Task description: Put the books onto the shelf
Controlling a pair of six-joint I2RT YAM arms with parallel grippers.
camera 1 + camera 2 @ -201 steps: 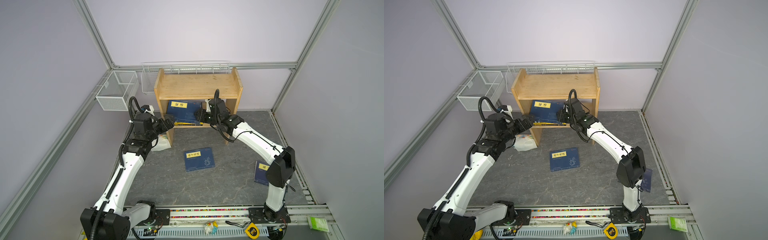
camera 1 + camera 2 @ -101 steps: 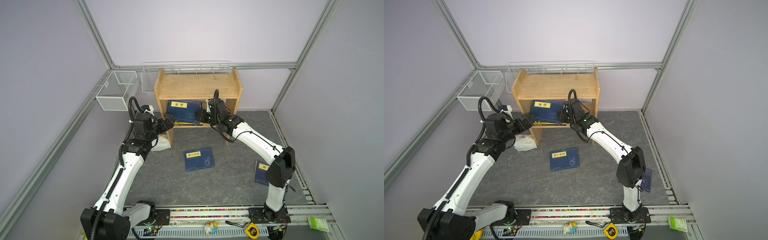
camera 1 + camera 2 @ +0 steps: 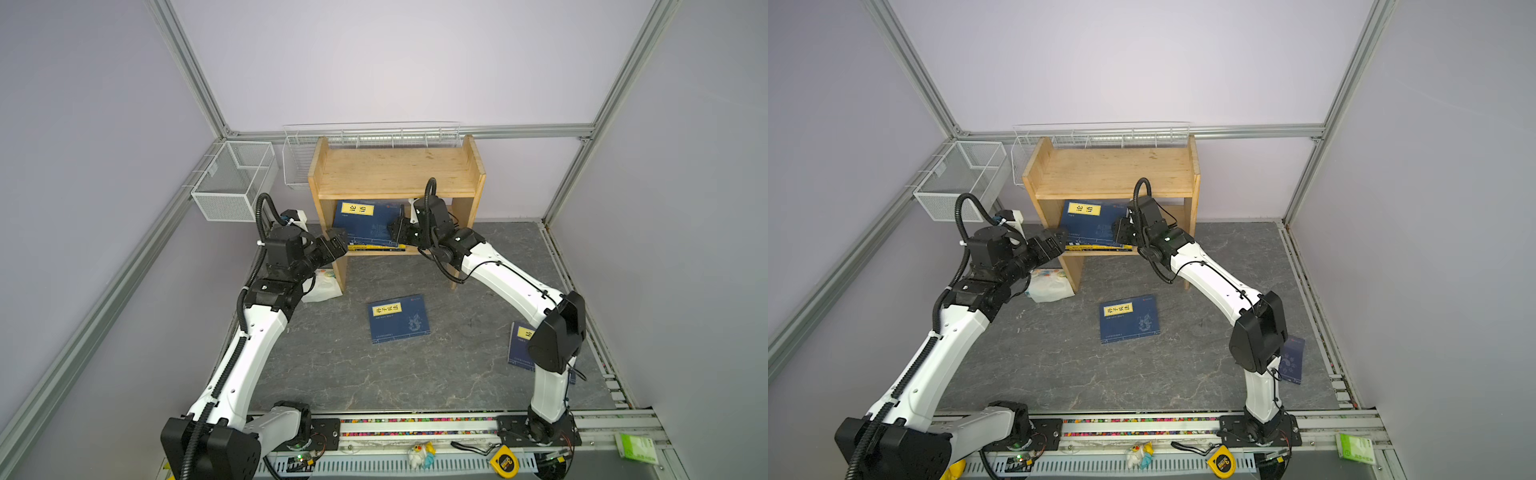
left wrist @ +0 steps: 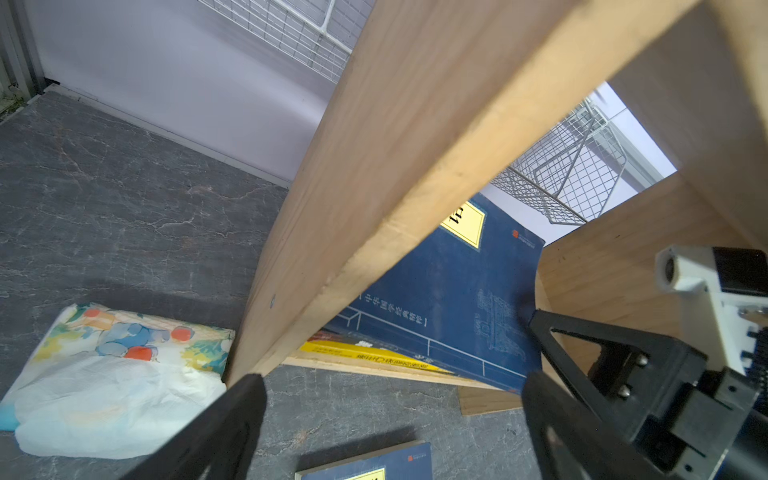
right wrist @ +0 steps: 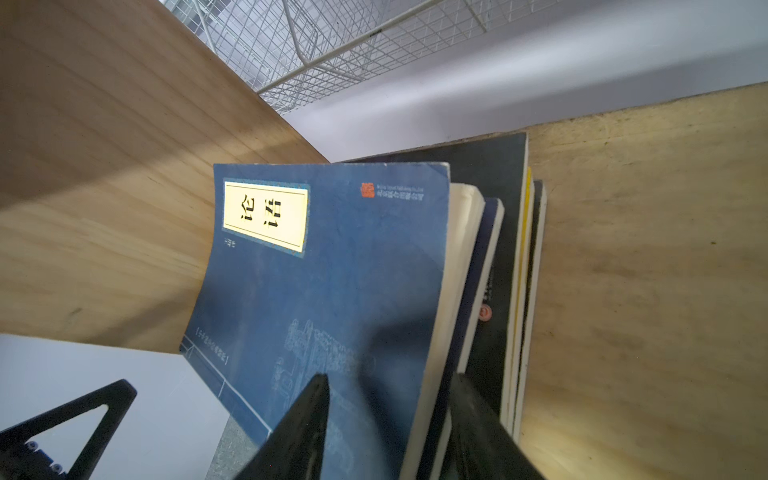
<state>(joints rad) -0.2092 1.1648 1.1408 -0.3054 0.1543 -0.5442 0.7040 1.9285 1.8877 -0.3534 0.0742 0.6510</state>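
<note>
Right wrist view gives us the best look. The right gripper (image 5: 386, 378) is clamped onto the lower corner of the top navy book (image 5: 324, 270), with one jaw on the cover and the other tucked behind the second navy book (image 5: 486, 257), so both edges sit in the pinch. Behind those we've got a black book (image 5: 498, 187) and a yellow book (image 4: 353, 352), all in the lower bay of the wooden shelf (image 3: 395, 174).

In both top views the top navy book leans up at a tilt while the rest lie flatter under it. The left gripper (image 4: 388, 376) is spread wide with nothing in it, hanging just by the front edge of the shelf's left side panel.

Two more navy ones are out on the grey floor (image 3: 332, 365). The middle floor book (image 3: 399, 318) lies flat in front of the shelf, and the right floor book (image 3: 519, 345) is half hidden behind the right arm (image 3: 511, 282). The floral packet (image 3: 322, 286) lies against the shelf's left leg.
</note>
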